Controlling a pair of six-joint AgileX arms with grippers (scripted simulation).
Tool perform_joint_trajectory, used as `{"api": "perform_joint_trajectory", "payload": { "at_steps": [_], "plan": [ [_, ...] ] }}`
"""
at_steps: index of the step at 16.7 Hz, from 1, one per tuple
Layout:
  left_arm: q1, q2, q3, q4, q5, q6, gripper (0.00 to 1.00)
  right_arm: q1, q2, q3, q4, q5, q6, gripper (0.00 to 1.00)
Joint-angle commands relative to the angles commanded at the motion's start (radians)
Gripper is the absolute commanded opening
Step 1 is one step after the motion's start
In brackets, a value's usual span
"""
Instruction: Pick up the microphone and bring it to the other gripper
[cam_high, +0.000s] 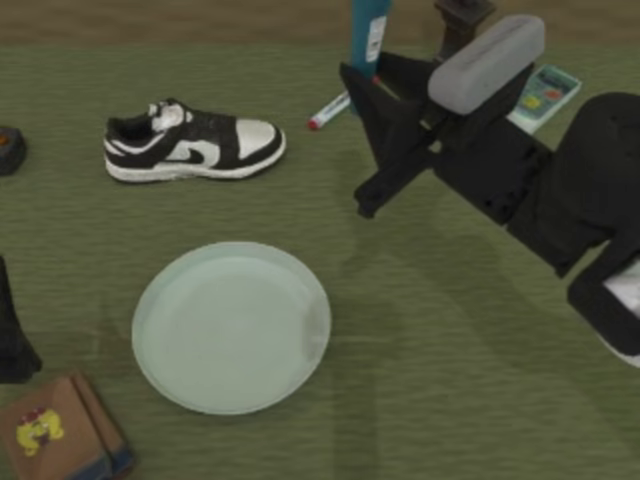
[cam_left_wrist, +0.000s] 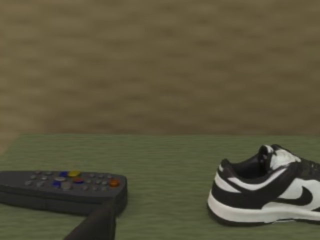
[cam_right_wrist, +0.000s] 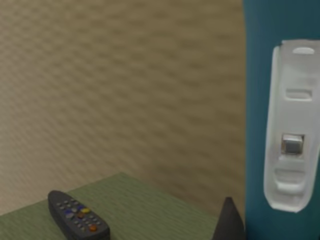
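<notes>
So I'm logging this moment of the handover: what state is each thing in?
Microphone: upright, lifted in the right end effector.
Left end effector: parked at the table's left edge.
Plate: empty, flat on the table.
Shoe: upright on its sole.
Marker: lying flat.
Remote: lying face up.

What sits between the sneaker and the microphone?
Top view: only the red-capped marker lies between the sneaker and the microphone; otherwise bare green table.
</notes>
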Motion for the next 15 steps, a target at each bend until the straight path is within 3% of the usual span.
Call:
{"api": "perform_joint_trajectory", "payload": {
  "at_steps": [4, 7, 10, 15],
  "plan": [
    [-0.001, 0.001, 0.001, 0.001, 0.001, 0.000, 1.00, 0.000, 0.000, 0.000, 0.000, 0.000, 0.000, 0.00],
    [-0.022, 0.067, 0.046, 0.025, 0.056, 0.009, 1.00, 0.000, 0.000, 0.000, 0.000, 0.000, 0.000, 0.00],
    [-0.063, 0.228, 0.148, 0.081, 0.167, 0.024, 1.00, 0.000, 0.000, 0.000, 0.000, 0.000, 0.000, 0.00],
    [-0.153, 0.633, 0.389, 0.225, 0.411, 0.057, 1.00, 0.000, 0.000, 0.000, 0.000, 0.000, 0.000, 0.00]
  ]
}}
